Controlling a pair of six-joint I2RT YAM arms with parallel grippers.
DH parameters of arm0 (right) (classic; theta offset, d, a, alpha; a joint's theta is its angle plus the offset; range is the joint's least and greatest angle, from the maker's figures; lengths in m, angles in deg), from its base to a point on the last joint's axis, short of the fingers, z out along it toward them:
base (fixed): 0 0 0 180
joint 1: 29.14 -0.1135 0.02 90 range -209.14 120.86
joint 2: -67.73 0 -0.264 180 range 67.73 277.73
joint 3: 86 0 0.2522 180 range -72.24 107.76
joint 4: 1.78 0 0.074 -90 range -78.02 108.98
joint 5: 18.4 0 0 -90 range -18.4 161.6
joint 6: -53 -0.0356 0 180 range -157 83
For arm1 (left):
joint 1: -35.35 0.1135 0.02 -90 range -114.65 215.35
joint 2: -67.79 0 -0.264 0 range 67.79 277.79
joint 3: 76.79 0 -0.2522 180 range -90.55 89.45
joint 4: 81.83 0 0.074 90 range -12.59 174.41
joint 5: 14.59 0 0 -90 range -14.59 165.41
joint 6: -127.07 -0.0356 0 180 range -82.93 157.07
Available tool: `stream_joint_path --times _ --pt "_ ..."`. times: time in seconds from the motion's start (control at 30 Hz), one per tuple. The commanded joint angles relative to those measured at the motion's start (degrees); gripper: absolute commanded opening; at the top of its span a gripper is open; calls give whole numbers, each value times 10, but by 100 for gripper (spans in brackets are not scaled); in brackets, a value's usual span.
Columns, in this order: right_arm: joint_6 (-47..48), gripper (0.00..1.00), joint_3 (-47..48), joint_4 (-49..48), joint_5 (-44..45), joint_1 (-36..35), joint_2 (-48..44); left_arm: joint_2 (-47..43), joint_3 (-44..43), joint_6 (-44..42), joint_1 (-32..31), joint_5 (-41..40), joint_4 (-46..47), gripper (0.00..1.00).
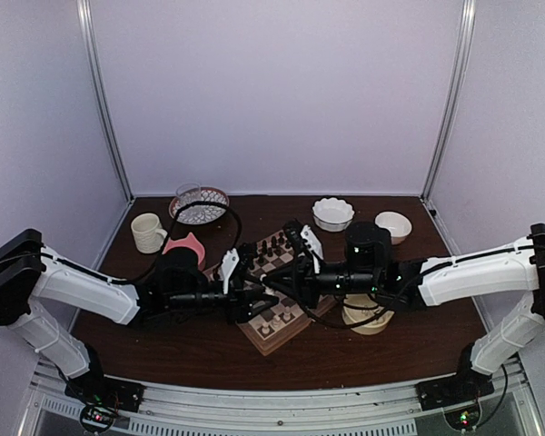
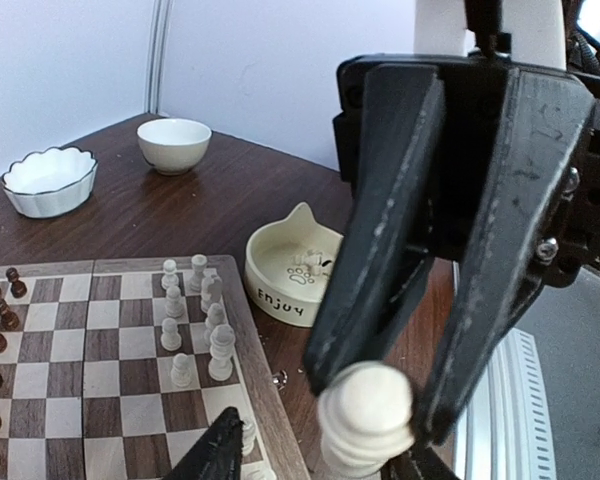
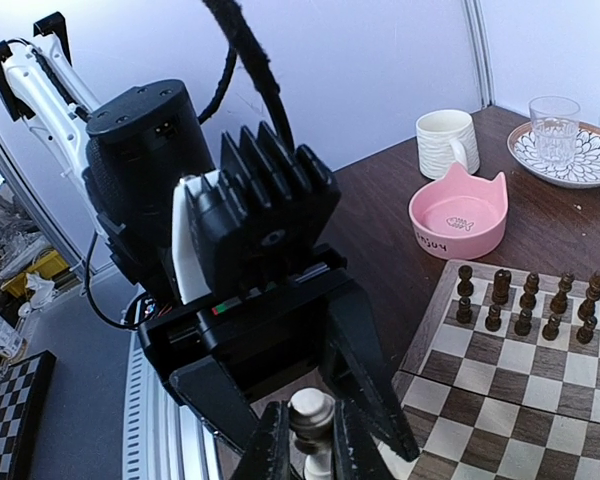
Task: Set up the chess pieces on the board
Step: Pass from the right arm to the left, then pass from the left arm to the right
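1. The cream piece (image 2: 365,410) has a rounded head over stacked rings. It is held up in the air, just off the pale rim of the board (image 2: 252,350) rather than over any square.
2. More cream chess pieces (image 2: 195,320) stand upright in a loose cluster near that same edge of the checkered board. The dark pieces (image 3: 530,300) are lined up along the far side.
3. The right fingers (image 3: 270,445) are clamped on the cream piece from the side, pressed against its sides.
4. The left fingers (image 2: 385,220) come down on either side of the piece's head, apart with the piece between them. I can't tell whether their tips actually touch it.
5. From above, both arms stretch low across the tabletop (image 1: 209,350) and meet wrist to wrist over the board, so the two sets of fingers face each other.
6. A cream cat-eared bowl (image 2: 290,270) sits on the tabletop just beside the board. A pink cat-eared bowl (image 3: 458,215) and a mug (image 3: 447,140) sit beyond the opposite side.
7. The foot of the held piece is cut off at the bottom of both wrist views. From above the piece shows only as a small pale spot between the black wrists, which cover much of the board.
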Motion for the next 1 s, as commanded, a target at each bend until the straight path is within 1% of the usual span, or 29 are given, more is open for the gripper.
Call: stream_joint_path --times 0.0,0.07,0.2,0.3,0.37,0.4,0.47,0.6,0.8,0.97 --pt "-3 8 10 -30 -11 -4 16 3 -2 2 3 21 53 40" --pt "-5 8 8 -33 -11 -4 18 2 -2 0 3 22 52 32" --pt "0 9 6 -28 -3 -5 11 -1 -5 -9 3 14 36 12" --pt "3 16 2 -20 4 -5 0 -6 -14 -25 3 -4 -2 0" --pt "6 25 3 -1 23 -5 -13 -9 -25 -40 3 -23 -39 0" --pt "9 31 7 19 37 -4 -20 -11 -30 -48 3 -34 -59 0" --pt "18 37 17 65 63 -4 -33 -13 -40 -64 3 -61 -93 0" --pt "29 44 36 128 75 -4 -43 -12 -53 -85 2 -95 -133 0" --pt "36 44 51 160 81 -4 -28 -8 -67 -107 -4 -107 -162 0" --pt "27 44 61 165 80 -4 -13 -4 -82 -129 -31 -122 -182 0"
